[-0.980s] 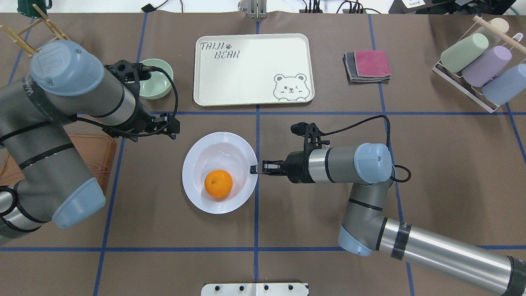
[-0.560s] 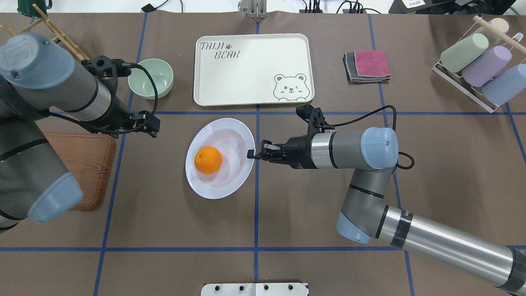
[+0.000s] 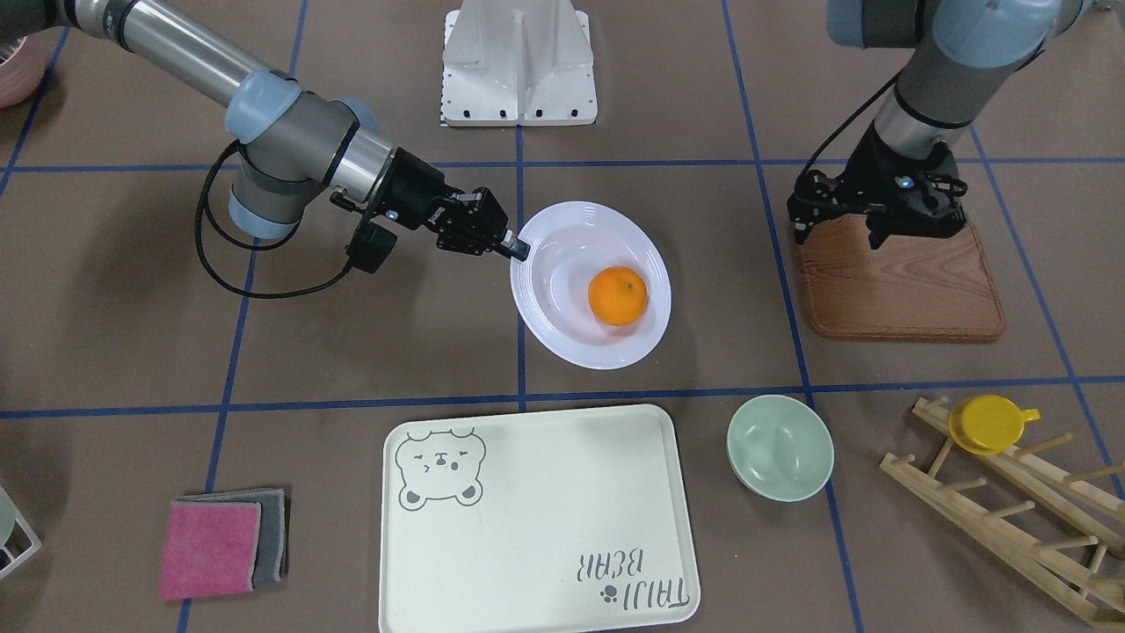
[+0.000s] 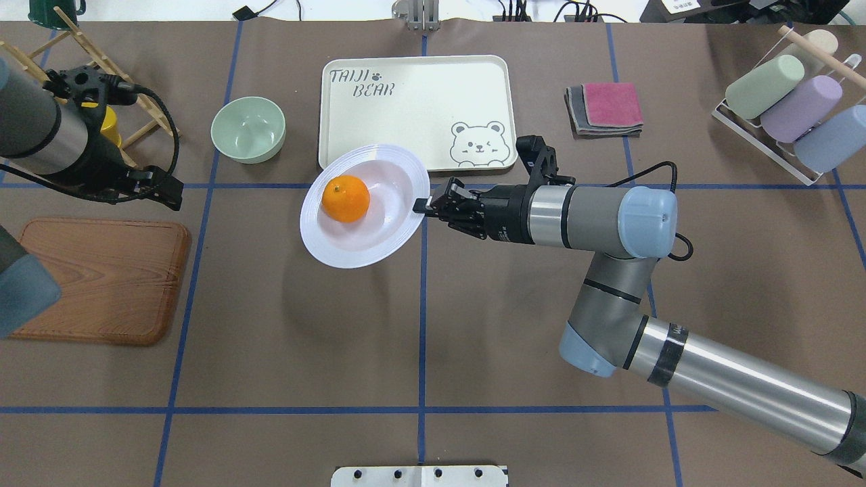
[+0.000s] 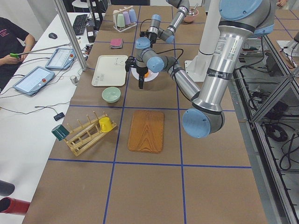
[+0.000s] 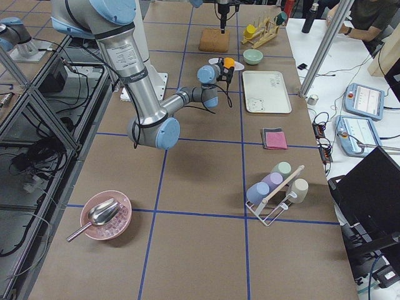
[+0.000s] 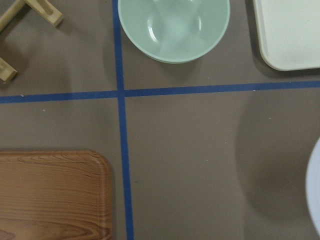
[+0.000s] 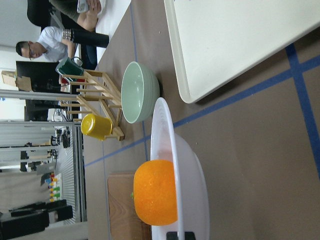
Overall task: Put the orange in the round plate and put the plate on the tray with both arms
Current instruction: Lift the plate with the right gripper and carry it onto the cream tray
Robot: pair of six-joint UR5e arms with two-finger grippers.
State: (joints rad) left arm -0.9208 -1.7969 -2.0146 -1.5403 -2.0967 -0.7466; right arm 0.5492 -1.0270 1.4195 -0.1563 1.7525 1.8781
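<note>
Right, the right gripper (image 4: 421,204) is clamped on the plate (image 4: 352,247) at the stretch of rim nearest its wrist, and the plate hangs off the table (image 4: 284,352), casting a soft shadow below. The orange (image 4: 346,198) lies inside the plate, across the well from the fingertips, on the side away from them. From overhead the plate's far edge seems to cover the near corner of the tray (image 4: 413,101), which lies ahead of the gripper. The front camera shows otherwise: there a strip of bare table lies between plate and tray. The right wrist camera sees the rim edge-on, with the orange bulging past it and two black fingertips just in at the frame's edge. No other view gives that pinch so close. The left gripper (image 4: 166,191) is well apart from the plate and holds nothing. It hangs over the far edge of the board (image 4: 101,277), with the bowl (image 4: 247,128) ahead of it. Its own wrist camera shows only the bowl, the wooden rack's legs, a board corner, a tray corner and a sliver of plate. No fingers appear there, but its jaws stand open.
</note>
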